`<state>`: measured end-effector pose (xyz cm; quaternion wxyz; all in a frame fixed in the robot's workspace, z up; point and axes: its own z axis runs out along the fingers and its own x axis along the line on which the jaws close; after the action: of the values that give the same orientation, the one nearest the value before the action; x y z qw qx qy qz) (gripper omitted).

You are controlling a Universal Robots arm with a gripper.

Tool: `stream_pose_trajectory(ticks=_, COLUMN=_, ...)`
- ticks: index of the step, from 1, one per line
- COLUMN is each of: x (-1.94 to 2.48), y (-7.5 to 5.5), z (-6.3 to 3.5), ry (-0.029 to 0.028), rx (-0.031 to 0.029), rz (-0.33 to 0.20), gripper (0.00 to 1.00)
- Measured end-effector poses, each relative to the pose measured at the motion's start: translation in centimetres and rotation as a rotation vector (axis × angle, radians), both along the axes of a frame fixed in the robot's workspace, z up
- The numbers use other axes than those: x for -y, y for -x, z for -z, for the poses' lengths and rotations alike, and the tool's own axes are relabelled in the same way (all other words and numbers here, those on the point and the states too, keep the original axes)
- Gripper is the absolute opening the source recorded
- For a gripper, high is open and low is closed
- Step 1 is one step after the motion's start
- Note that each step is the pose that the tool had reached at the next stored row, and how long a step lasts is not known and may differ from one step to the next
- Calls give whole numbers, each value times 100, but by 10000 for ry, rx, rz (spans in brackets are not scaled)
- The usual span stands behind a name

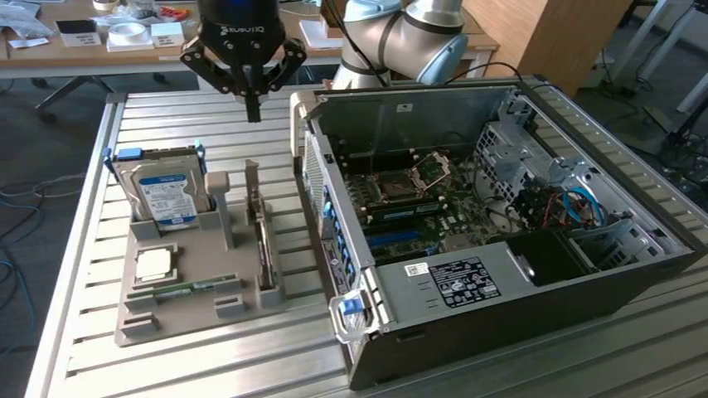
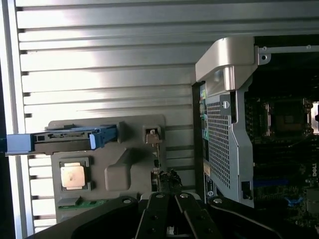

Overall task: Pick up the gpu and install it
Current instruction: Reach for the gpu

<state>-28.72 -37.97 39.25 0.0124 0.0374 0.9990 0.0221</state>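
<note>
Hanging closed and empty, the gripper [image 1: 252, 106] carried upright Robotiq lettering. The gpu [image 1: 264, 240] stood on edge in the grey tray [image 1: 188, 319], its face hidden.

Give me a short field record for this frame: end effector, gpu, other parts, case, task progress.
end effector: shut, empty, hovering over the table, clear of the gpu
gpu: on edge in the grey holder, untouched
holder also carries: hard drive, CPU, RAM stick
computer case: open, at the exterior view's right of the holder
progress: gpu not yet picked up
</note>
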Motion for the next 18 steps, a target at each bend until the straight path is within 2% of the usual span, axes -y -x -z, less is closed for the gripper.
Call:
stream_pose_trajectory(ticks=3, x=44, y=23, z=1, ry=-1, rx=1, rz=0, gripper=11)
stream_pose_trajectory(ticks=13, x=285, y=67, z=3, ry=0, rx=1, rz=0, gripper=11)
stream_pose_trajectory(ticks=18, x=374, y=74, z=6, ry=-1, rx=1, rz=0, gripper=11)
